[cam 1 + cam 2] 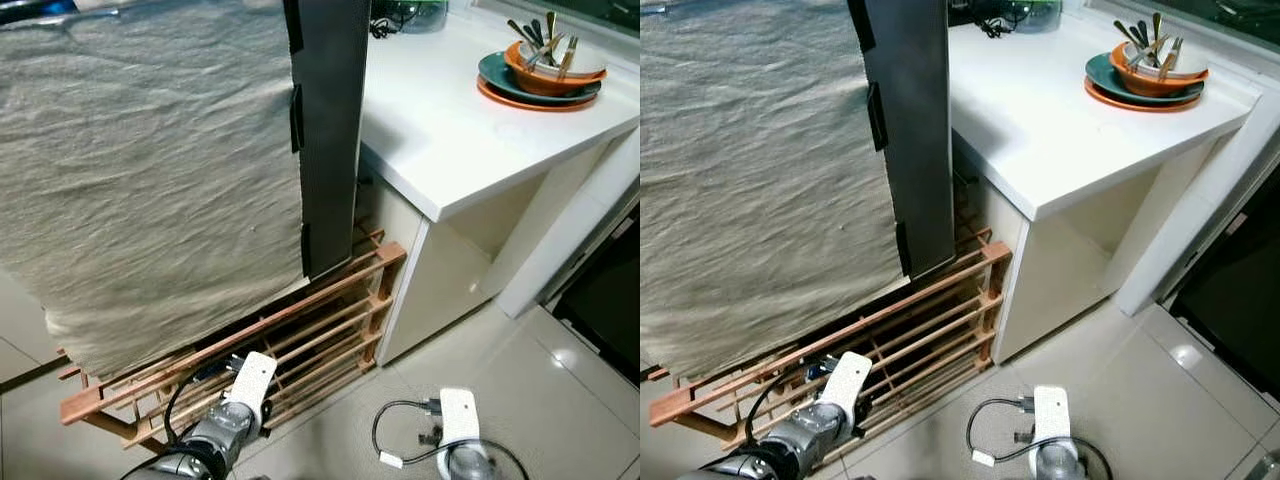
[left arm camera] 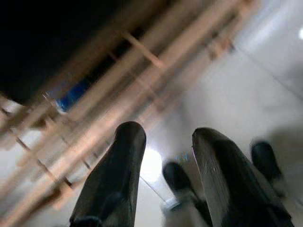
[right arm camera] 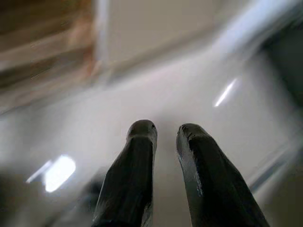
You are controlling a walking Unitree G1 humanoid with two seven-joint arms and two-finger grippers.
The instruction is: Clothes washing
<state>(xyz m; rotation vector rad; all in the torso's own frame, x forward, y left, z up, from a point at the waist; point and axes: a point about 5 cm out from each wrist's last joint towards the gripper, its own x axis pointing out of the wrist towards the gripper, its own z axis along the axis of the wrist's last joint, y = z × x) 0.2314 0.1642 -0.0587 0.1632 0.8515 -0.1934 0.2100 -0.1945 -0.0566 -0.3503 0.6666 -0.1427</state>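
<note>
A large wrinkled grey-beige cloth (image 1: 150, 170) hangs over a tall bulky object and hides its front. A dark upright panel (image 1: 330, 130) shows at the cloth's right edge. My left arm (image 1: 215, 430) hangs low in front of a wooden slatted rack (image 1: 320, 320). In the left wrist view my left gripper (image 2: 168, 135) is open, with nothing between its fingers, over the rack and floor. My right arm (image 1: 458, 420) hangs over the tiled floor (image 1: 520, 360). My right gripper (image 3: 166, 127) holds nothing and has a narrow gap between its fingers.
A white counter (image 1: 450, 130) juts out on the right, bearing stacked bowls with cutlery (image 1: 545, 70). Below it is a white cabinet side (image 1: 440, 280). A dark opening (image 1: 610, 300) lies at the far right. Something blue (image 2: 71, 94) lies behind the rack slats.
</note>
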